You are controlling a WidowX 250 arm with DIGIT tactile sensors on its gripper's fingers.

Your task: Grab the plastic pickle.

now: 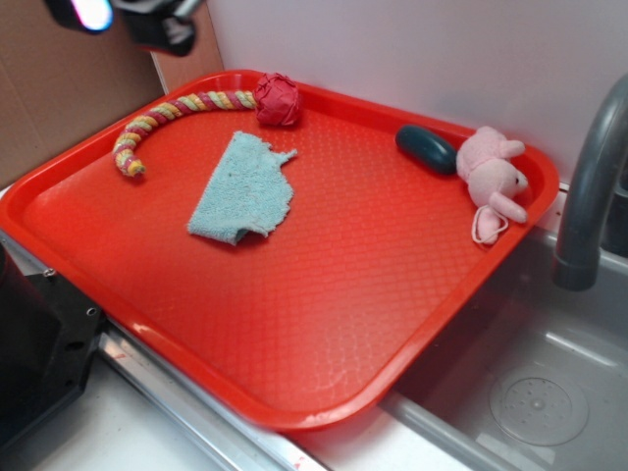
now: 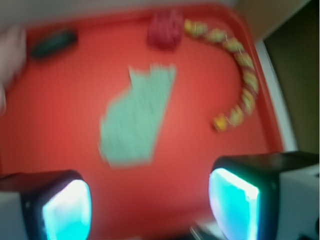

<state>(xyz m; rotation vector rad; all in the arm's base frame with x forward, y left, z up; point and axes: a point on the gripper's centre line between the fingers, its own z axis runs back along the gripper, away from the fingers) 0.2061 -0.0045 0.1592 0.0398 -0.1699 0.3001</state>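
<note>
The plastic pickle, dark teal and glossy, lies on the red tray at its far right, touching the pink plush pig. In the blurred wrist view the pickle is at the upper left. My gripper is open and empty, its two cyan-lit fingers wide apart, high above the tray's left side, far from the pickle. In the exterior view only part of the gripper shows at the top left corner.
A red knotted ball with a striped rope tail lies at the tray's far left. A light blue cloth lies mid-tray. A grey faucet and sink are to the right. A brown board stands at left.
</note>
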